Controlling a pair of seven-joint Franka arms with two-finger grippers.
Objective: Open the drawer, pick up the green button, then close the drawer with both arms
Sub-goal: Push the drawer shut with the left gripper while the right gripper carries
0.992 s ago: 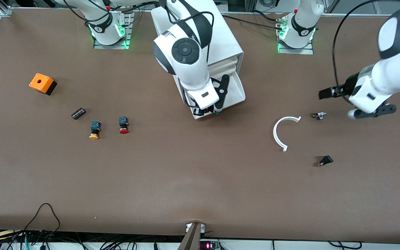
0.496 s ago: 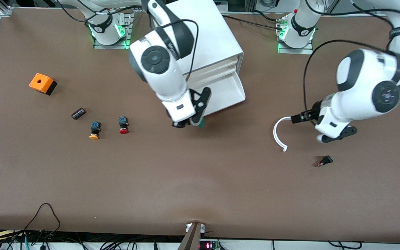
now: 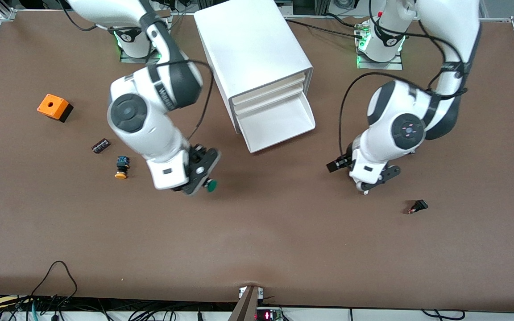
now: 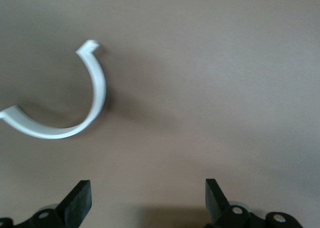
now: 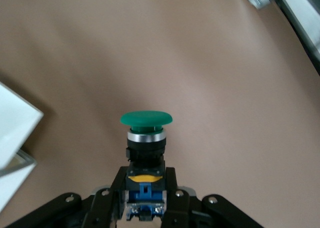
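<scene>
The right arm's black two-finger gripper (image 5: 145, 198) is clamped on the small push button with a round green cap, black body and blue rear block (image 5: 145, 153), holding it by the rear block with the cap pointing away from the fingers. It hangs over bare brown table (image 3: 257, 240), toward the right arm's end from the drawer. The shallow white plastic tray drawer (image 3: 279, 122) of the boxy white cabinet (image 3: 252, 49) stands pulled out and looks empty. The left arm's black gripper (image 4: 145, 208) has its fingers spread wide with nothing between them, over the table just by a curved white plastic strip (image 4: 75, 113).

So opening and taking appear done; closing the drawer is left, and the button likely still needs setting down. A yellow-capped push button (image 3: 122, 167) lies on the table beside the right arm.
</scene>
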